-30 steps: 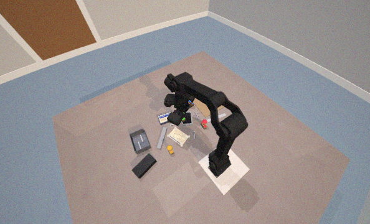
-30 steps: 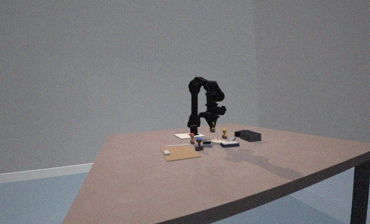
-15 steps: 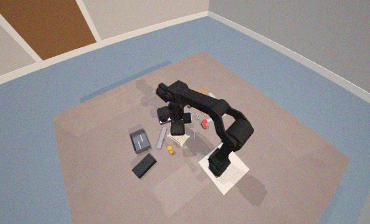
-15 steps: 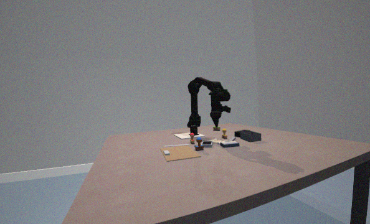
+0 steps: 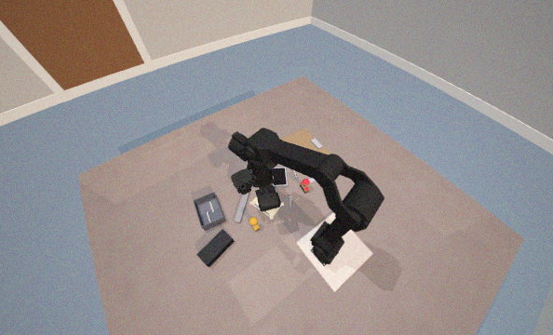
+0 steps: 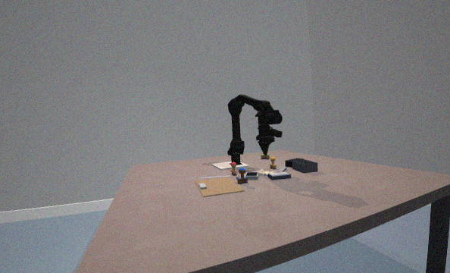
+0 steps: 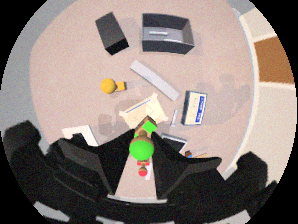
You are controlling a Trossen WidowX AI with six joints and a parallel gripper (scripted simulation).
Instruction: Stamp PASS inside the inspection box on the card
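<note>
PASS stamp: green knob, wooden base, being held upright above the card
card: cream, lying flat on bench
ink pad: dark, sitting just beside card

green stamp, yellow stamp, black tray
</note>
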